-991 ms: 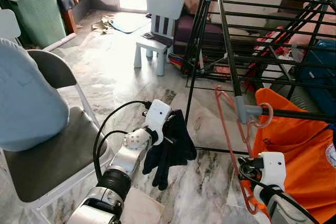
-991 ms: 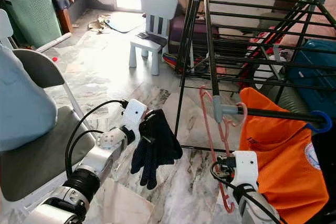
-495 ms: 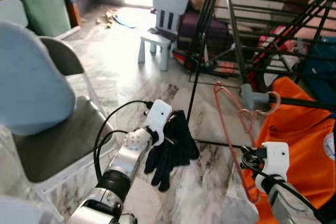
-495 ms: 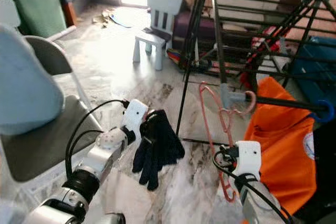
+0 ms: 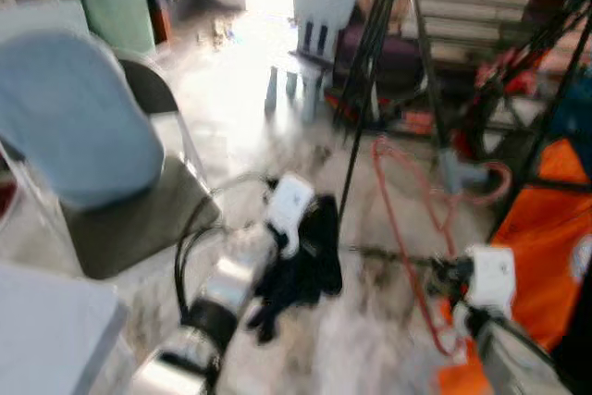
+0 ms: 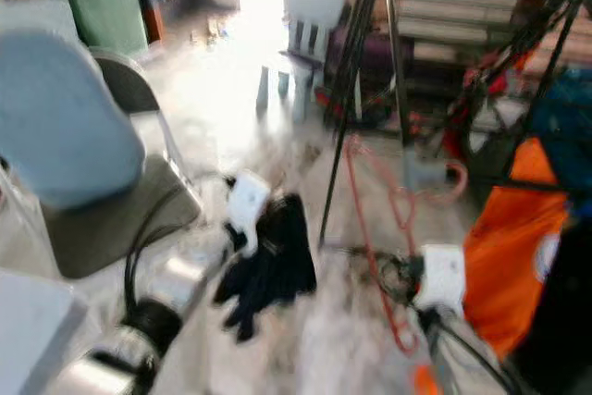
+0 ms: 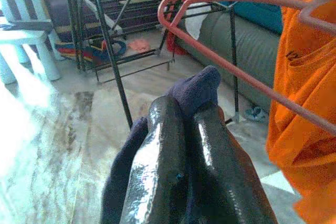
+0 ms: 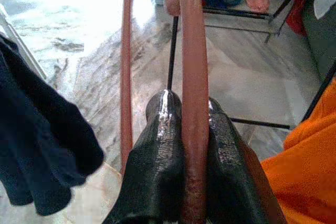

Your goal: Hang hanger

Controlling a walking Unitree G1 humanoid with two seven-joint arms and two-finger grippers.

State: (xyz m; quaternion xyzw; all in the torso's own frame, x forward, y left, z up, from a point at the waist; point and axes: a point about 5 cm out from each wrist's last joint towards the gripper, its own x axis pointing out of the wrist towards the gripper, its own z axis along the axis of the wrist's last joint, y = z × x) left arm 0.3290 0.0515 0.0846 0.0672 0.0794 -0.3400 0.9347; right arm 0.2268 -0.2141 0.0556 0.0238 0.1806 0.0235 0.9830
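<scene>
Pink hanger (image 8: 193, 77), one; dark garment (image 7: 195, 88), one.

Both arms reach forward, left end effector (image 7: 178, 145) and right end effector (image 8: 185, 145) clamped closed.

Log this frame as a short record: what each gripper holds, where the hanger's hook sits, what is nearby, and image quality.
left gripper: shut on dark cloth
right gripper: shut on pink hanger
hanger hook: at the grey joint of the drying rack; head views too blurred to tell whether it rests on it
nearby: orange shirt on the rack, folding chair, small white chair
image quality: head views blurred, wrist views sharp
</scene>
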